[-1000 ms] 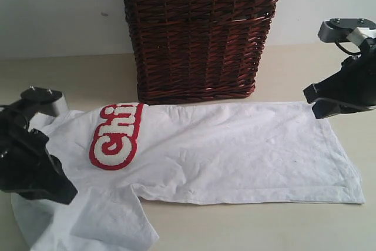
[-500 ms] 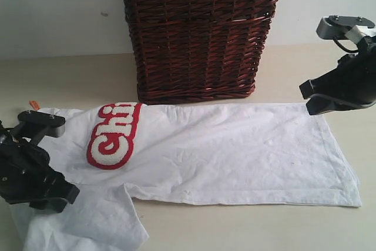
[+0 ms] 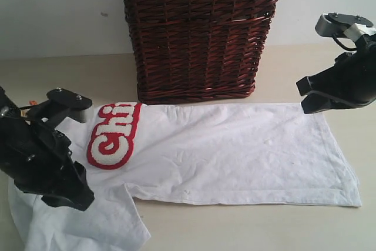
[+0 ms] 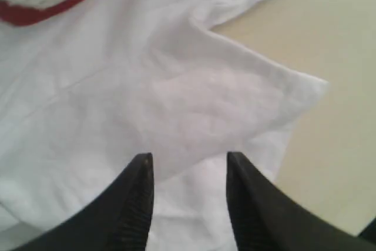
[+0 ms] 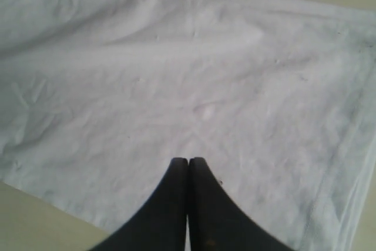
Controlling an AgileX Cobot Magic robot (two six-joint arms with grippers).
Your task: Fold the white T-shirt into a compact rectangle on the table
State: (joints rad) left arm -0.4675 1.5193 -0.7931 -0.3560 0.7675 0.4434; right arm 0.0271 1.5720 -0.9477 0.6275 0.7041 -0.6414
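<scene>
White cotton short-sleeved T-shirt lies spread on the pale beige tabletop. Left pincer hovers over the sleeve, jaws apart and empty; right pincer is closed tight on nothing above the hem end. Guessing sleeve fold's up: drop, pinch its edge, flip it inward.

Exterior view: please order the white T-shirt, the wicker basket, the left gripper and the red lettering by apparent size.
1. white T-shirt
2. wicker basket, though its top is cut off
3. left gripper, probably enlarged by nearness to the camera
4. red lettering
</scene>
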